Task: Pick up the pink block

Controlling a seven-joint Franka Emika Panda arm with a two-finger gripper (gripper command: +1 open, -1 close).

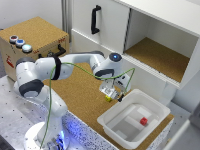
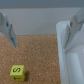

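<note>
— Down inside the white bin (image 1: 114, 121), toward the exterior view's right: pink block (image 1: 143, 121), alone on the floor, well apart from the walls. Hidden from the wrist view entirely.

— Over the cork board (image 1: 80, 95), just beside the bin's rim: gripper (image 1: 113, 94), fingertips blurred in the exterior view. Spread wide in the wrist view, clasping nothing.

— Below the left fingertip, lower on the cork: yellow cube (image 2: 18, 73) with a dark mark, hard to read. Bin wall cut off at the wrist frame's edge.

— Open cork around the cube; bin interior mostly bare
</note>
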